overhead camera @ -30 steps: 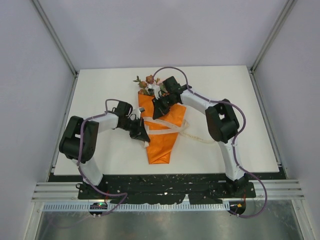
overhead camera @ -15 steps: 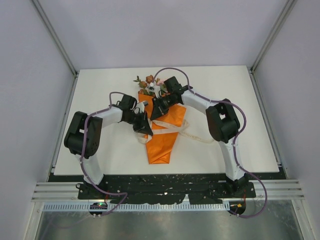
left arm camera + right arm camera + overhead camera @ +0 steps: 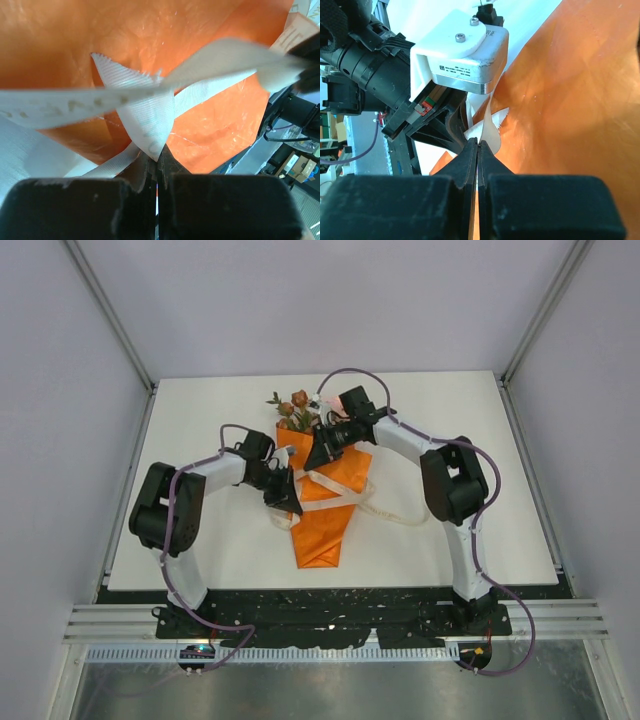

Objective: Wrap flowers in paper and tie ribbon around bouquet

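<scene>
The bouquet [image 3: 325, 505] lies on the table as an orange paper [image 3: 220, 125] cone, point toward the arms. The flowers [image 3: 295, 408] stick out of its far wide end. The cream ribbon [image 3: 345, 497] crosses the cone's middle, and one tail trails off to the right [image 3: 405, 520]. My left gripper [image 3: 287, 495] is at the cone's left edge, shut on a ribbon end [image 3: 147, 117]. Just above the cone's upper part, my right gripper [image 3: 320, 452] is shut on another ribbon strand [image 3: 492, 129]. The left gripper's white camera housing [image 3: 462, 52] sits close in front of the right jaws.
The white table [image 3: 200, 420] is bounded by grey walls [image 3: 60, 390] on three sides. Both arms bend inward over the bouquet, their purple cables [image 3: 345, 375] looping above. The arm bases stand on the black rail [image 3: 330, 615] at the near edge.
My left gripper has moved right and slightly away from me, up against the cone's left edge, with the ribbon end. The right arm has shifted a little farther back. Both stayed shut.
</scene>
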Available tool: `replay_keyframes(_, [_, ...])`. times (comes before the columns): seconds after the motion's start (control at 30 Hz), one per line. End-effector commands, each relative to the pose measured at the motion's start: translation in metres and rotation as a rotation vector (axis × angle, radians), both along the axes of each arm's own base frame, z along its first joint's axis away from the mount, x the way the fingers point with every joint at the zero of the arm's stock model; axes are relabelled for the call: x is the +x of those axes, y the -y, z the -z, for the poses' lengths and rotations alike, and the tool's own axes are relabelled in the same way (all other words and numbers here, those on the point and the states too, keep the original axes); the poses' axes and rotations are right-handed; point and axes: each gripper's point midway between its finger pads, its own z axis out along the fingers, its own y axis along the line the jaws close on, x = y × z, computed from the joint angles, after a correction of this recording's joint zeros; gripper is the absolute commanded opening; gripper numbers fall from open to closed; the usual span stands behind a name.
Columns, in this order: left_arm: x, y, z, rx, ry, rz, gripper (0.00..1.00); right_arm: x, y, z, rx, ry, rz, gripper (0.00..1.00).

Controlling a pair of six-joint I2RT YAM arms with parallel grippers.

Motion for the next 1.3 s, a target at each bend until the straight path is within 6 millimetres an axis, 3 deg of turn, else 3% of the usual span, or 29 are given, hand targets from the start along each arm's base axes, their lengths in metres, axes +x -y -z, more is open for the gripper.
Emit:
replay_keyframes(0.0, [0.022,0.007,-0.013,-0.004,0.070,0.011,0.00,-0.012,-0.007,-0.035,0.082,0.031,-0.044,0.05])
replay_keyframes(0.2, [0.040,0.013,-0.019,0.000,0.120,0.010,0.00,-0.022,-0.006,-0.033,0.089,0.003,-0.063,0.05])
replay_keyframes(0.43, [0.043,0.022,-0.025,-0.012,0.252,0.057,0.00,-0.033,-0.007,-0.028,0.086,-0.022,-0.090,0.05])
replay_keyframes(0.73, [0.058,0.022,-0.027,-0.003,0.464,0.054,0.00,-0.046,-0.005,-0.038,0.122,-0.056,-0.121,0.05])
replay_keyframes(0.9, [0.059,0.020,-0.029,-0.017,0.553,0.058,0.00,-0.049,-0.001,-0.030,0.101,-0.062,-0.119,0.06])
replay_keyframes(1.1, [0.066,0.025,-0.036,-0.067,0.677,0.086,0.00,-0.049,0.008,-0.026,0.076,-0.057,-0.109,0.22])
replay_keyframes(1.27, [0.072,0.030,-0.044,-0.096,0.741,0.115,0.00,-0.050,0.012,-0.021,0.051,-0.049,-0.115,0.23])
